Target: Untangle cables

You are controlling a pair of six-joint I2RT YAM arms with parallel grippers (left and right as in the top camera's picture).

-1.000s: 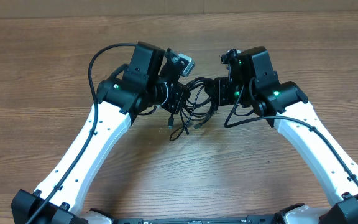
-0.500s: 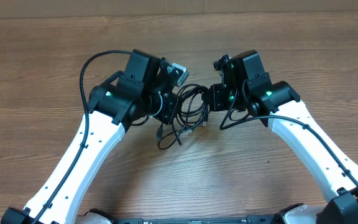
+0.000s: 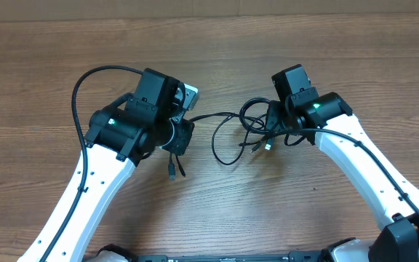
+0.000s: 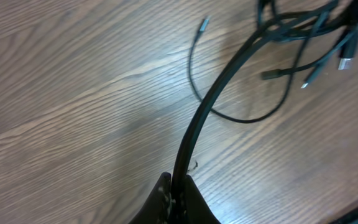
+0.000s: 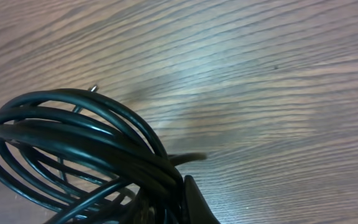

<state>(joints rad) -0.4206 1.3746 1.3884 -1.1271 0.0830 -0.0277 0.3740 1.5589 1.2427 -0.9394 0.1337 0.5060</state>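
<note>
Overhead: the left gripper [image 3: 182,133] holds two strands [image 3: 211,116] stretched leftward. The right gripper [image 3: 273,124] holds the bunched cables [image 3: 253,120] right of centre above the surface [image 3: 209,211].

Left wrist: jaws clamped on those two strands.

Right wrist: jaws clamped on the coiled bundle.

I judge two strands partly drawn out, with most loops left to separate.

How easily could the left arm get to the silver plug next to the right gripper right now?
Probably not easily. The left gripper is shut on two strands, so it would have to let go first. Otherwise only a loose loop lies between it and the silver plug.
</note>
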